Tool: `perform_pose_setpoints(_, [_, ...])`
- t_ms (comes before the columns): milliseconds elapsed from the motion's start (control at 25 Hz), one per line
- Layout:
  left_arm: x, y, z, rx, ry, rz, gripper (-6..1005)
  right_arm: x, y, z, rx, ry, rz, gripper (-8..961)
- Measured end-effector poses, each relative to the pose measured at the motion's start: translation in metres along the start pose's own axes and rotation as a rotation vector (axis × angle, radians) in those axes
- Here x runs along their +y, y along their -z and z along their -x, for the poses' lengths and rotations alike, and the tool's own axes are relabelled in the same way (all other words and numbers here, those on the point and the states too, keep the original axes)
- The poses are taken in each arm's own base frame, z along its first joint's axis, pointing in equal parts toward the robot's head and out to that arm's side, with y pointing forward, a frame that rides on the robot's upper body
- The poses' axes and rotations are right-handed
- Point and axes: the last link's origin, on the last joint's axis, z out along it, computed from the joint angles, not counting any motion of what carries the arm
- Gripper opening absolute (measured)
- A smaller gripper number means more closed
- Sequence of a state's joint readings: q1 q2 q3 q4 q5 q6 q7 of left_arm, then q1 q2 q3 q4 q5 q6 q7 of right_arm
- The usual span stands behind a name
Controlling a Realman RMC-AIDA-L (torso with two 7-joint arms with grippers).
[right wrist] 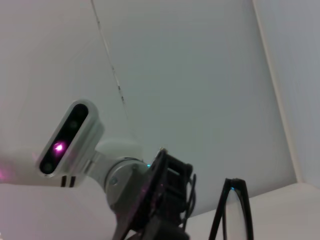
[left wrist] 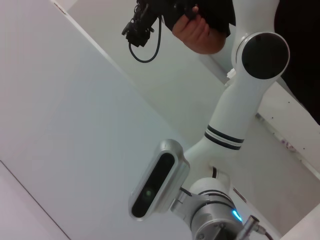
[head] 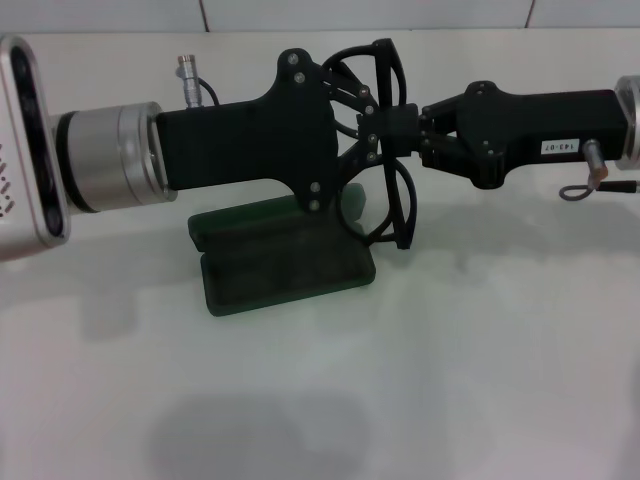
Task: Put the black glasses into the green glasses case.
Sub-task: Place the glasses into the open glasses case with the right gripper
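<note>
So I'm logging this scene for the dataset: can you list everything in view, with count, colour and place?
black glasses: one, black frame, held in the air between the two grippers, above the case's right end.
green glasses case: one, dark green, lying open on the table under the left gripper.
table: one, white, under everything.
person's hand: one, holding a black cabled device, seen only in the left wrist view.
left gripper: black, at the glasses from the left.
right gripper: black, shut on the glasses' bridge.

one black glasses [head: 390, 140], one green glasses case [head: 285, 262], two grippers: left gripper [head: 362, 135], right gripper [head: 405, 128]
</note>
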State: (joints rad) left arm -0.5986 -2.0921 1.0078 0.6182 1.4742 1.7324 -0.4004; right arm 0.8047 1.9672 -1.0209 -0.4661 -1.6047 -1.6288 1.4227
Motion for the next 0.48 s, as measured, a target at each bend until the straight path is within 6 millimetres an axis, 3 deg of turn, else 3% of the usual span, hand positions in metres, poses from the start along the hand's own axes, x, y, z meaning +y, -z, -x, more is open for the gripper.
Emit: perform_pose_setpoints(480, [-0.0008,0.0003,0.0003,-0.002,-0.009,-0.001,0,0.0049,-0.0001,0.0002,-0.005,0.002,0.032,38])
